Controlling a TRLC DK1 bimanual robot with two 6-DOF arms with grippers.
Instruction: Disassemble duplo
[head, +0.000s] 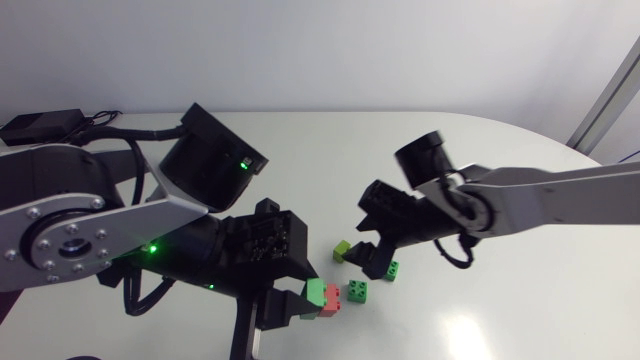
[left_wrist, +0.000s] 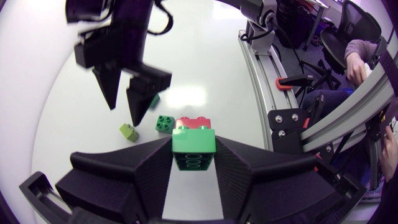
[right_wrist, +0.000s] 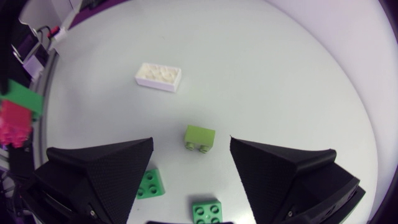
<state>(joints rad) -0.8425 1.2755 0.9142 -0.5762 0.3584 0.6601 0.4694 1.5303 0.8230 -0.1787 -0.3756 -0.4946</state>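
Left claw (left_wrist: 194, 149) clamps the green duplo brick (left_wrist: 194, 140), with a red brick (left_wrist: 194, 122) seemingly joined to it, near loose bricks (head: 357, 291) on the worktop (head: 320, 150). Right claw (right_wrist: 191, 142) hangs wide open. Light, rigid, slick plastic: grip the red brick's flat sides.

Green-on-red stack (left_wrist: 193, 146) gripped, loose lime brick (right_wrist: 199, 137), white brick (right_wrist: 158, 76), 2 green bricks (right_wrist: 150, 184)

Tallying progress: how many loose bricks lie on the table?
4: lime brick under the right pincer, green brick beside it, another nearer its base, white brick farther ahead. More may be hidden.
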